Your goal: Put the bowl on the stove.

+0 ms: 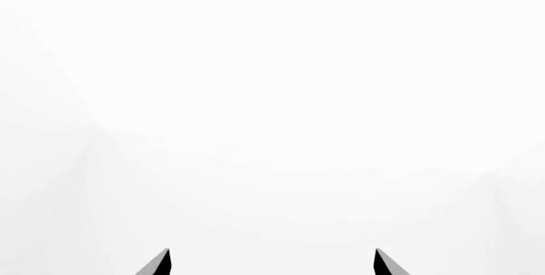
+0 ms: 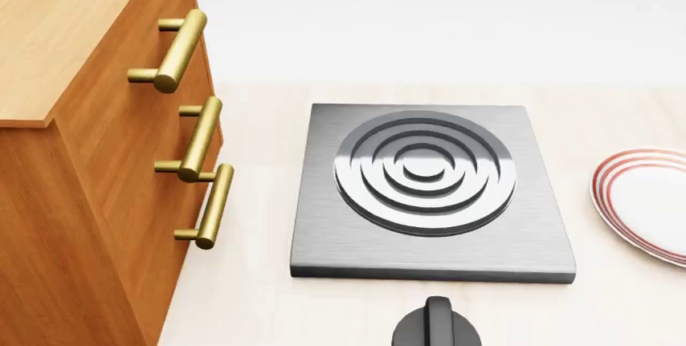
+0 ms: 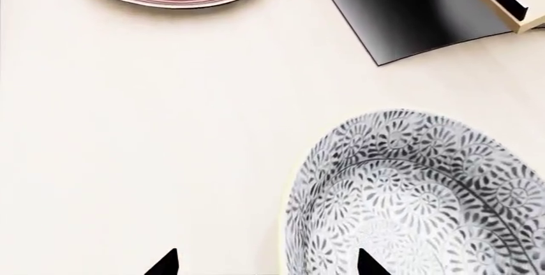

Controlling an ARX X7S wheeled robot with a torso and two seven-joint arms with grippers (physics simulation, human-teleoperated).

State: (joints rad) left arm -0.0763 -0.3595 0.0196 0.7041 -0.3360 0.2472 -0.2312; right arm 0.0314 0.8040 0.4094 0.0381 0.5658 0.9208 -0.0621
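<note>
Pale bench fills most of head view. Wooden cabinet takes the left side of that frame, three brass bar handles on its face. Stove sits flat on the bench at frame centre, dark grey square slab with raised concentric rings in the middle, nothing on it. Bowl appears in right wrist view only, lower right of that frame, white with grey speckled pattern, upright on the bench, partly cut by the frame edge. A dark flat slab corner sits upper right of that frame, well apart from the bowl. Plate with red rim rings lies at right edge of head view, beside the stove but apart from it; also seen upper left in right wrist view. Black knob at bottom centre of head view, just below the stove's front edge. Right claw: tips wide apart, holding nothing, one tip over the bowl rim area. Left claw: tips wide apart, empty, against plain white.
</note>
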